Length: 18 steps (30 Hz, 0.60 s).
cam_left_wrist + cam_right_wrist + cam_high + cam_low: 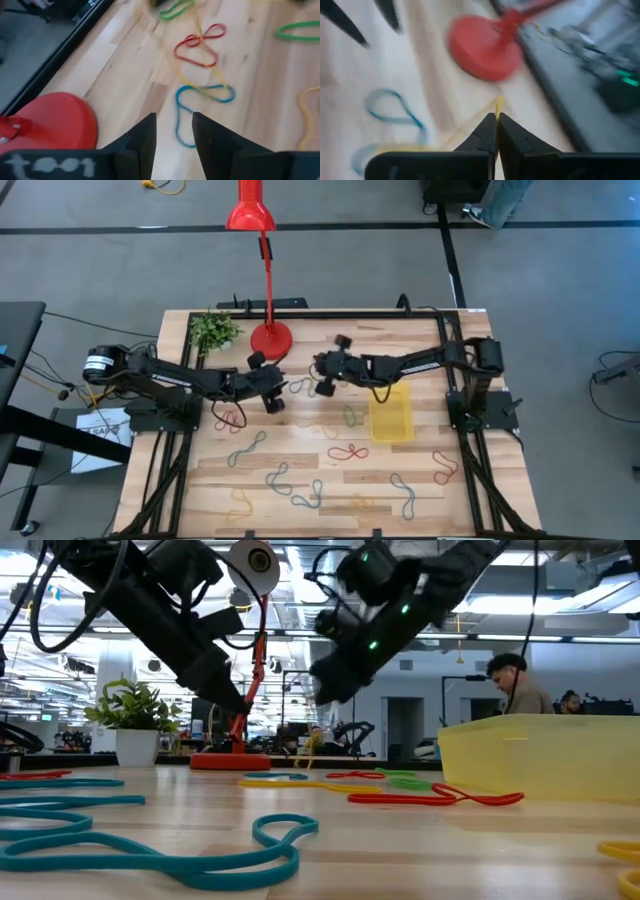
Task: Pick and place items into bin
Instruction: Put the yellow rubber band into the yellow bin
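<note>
One yellow band (498,106) hanging pinched between right gripper (497,131) fingers, which we are seeing closed tight on it, raised above table near red lamp base (270,338). Yellow bin (392,420) sitting on table just right of centre, under right arm. Other coloured bands (347,452) lying scattered across wood. Left gripper (172,135) hovering partly open, holding nothing, over blue band (187,107).

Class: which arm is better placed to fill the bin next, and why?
Right. Its gripper is shut on a yellow band, and the bin lies on its side. The left gripper is open and empty.
</note>
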### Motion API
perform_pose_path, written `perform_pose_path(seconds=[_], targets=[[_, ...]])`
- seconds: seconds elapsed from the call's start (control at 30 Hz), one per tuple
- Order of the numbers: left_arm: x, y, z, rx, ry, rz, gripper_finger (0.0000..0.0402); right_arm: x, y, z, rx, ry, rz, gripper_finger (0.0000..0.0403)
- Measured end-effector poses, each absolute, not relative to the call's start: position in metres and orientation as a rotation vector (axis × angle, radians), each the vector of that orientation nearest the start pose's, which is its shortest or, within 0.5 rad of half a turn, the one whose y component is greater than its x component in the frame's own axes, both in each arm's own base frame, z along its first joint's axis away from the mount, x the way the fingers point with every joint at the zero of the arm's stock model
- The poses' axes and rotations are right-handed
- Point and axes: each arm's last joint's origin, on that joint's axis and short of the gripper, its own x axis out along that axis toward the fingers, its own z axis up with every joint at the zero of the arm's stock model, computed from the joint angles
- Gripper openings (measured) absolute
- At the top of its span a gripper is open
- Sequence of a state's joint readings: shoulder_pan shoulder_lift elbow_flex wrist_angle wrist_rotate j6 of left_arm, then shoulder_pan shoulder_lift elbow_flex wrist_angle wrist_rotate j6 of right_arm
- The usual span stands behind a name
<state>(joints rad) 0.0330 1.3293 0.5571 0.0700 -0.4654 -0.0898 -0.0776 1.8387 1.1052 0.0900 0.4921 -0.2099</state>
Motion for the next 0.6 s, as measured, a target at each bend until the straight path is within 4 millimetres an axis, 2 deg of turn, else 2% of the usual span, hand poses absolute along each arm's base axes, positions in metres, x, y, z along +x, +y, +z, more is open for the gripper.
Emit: perform_pose_path(seconds=[0.17, 0.3, 0.43, 0.6], targets=[[0.245, 0.022, 0.172, 0.1, 0.667, 0.54, 0.0119, 0.357, -0.017, 0.219, -0.339, 0.734, -0.636, 0.0001], [0.245, 0.022, 0.172, 0.104, 0.665, 0.542, 0.0119, 0.327, 0.002, 0.242, -0.225, 0.752, -0.685, 0.0003], [0.245, 0.022, 0.172, 0.124, 0.674, 0.535, 0.0119, 0.294, 0.017, 0.247, -0.071, 0.856, -0.738, 0.0003], [0.245, 0.022, 0.172, 0.149, 0.684, 0.526, 0.0119, 0.26, 0.029, 0.24, 0.134, 0.993, -0.927, 0.0002]])
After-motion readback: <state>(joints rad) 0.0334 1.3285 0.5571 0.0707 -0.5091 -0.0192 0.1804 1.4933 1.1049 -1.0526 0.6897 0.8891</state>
